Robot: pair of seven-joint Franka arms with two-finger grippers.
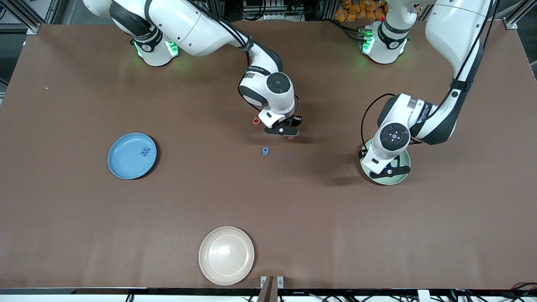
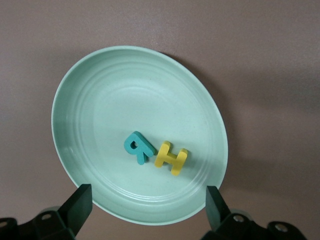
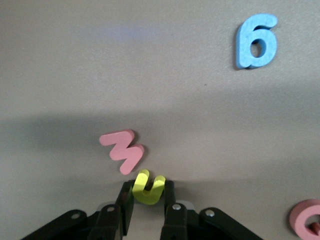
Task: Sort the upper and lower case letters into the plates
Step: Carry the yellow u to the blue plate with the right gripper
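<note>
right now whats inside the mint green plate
Two letters lie in the mint green plate: a teal R and a yellow H, touching. The open left gripper hovers above, covering the rim.

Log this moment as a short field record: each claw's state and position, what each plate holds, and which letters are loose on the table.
right claw: shut on the yellow letter, at the table's middle
left claw: open, over the mint plate
mint plate contents: teal R, yellow H
blue plate contents: one blue letter
cream plate: nothing in it
loose on table: blue g, pink letter, another pink letter partly in view
</note>
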